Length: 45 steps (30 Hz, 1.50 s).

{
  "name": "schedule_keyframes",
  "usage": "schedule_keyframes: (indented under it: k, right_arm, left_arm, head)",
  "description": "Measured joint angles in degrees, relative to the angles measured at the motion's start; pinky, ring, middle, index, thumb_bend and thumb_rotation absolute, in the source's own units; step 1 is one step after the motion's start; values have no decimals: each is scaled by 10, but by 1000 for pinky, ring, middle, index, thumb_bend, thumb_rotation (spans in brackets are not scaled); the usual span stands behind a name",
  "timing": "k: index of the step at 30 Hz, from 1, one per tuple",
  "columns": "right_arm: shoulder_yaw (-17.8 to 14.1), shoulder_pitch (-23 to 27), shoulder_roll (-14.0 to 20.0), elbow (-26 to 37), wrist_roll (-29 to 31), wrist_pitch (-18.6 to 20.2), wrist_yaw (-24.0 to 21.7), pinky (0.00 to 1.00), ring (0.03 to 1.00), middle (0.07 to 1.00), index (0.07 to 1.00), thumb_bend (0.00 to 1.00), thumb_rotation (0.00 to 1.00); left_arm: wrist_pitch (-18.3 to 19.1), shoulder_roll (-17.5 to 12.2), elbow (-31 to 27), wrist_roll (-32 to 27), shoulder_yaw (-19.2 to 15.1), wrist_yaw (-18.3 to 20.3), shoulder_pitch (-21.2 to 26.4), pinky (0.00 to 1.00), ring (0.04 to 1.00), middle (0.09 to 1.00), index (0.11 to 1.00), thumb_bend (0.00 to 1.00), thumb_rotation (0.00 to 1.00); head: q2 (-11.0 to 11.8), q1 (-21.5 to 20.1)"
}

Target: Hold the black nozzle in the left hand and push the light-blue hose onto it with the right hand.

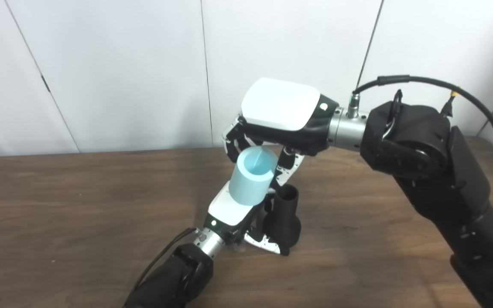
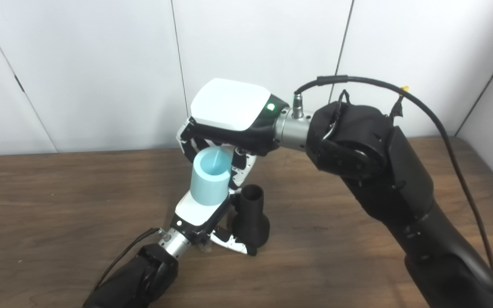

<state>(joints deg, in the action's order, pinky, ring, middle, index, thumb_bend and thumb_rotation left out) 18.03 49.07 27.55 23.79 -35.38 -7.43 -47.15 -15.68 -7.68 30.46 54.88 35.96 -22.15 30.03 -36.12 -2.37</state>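
Note:
The black nozzle stands upright on the brown table, its open mouth up. My left hand is shut around its wide lower part from the left. My right hand reaches in from the right, palm down, shut on the light-blue hose. The hose is a short, thick tube, tilted, with its open end facing up toward the camera. It hangs just above the back of my left hand, left of the nozzle's mouth and apart from it. The hose's lower end is in view.
A black cable loops over my right forearm, which fills the right side. White wall panels stand behind the table's far edge. Bare tabletop lies to the left and front right.

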Motion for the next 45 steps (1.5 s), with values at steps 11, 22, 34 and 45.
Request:
schedule_keyframes:
  k: [11, 22, 34, 45]
  right_arm:
    - [-17, 0, 7, -19, 4, -1, 3, 478, 411, 409, 508, 515, 0]
    - [-26, 0, 10, -21, 22, 6, 0, 133, 369, 446, 511, 515, 0]
    - [-26, -1, 11, 5, 4, 48, -26, 113, 368, 449, 509, 515, 0]
    - [-14, -1, 51, 5, 33, 45, -69, 134, 368, 447, 513, 515, 0]
  left_arm:
    - [22, -18, -67, -23, -15, 66, -42, 707, 527, 450, 513, 522, 0]
    - [38, -30, -89, -25, -14, 73, -55, 703, 523, 460, 509, 523, 0]
    - [40, -31, -88, -25, -14, 72, -55, 698, 526, 458, 508, 523, 0]
    - [41, -31, -88, -25, -14, 72, -55, 703, 534, 459, 510, 523, 0]
  head:
    - [7, -7]
    - [8, -10]
    - [6, -24]
    - [4, -31]
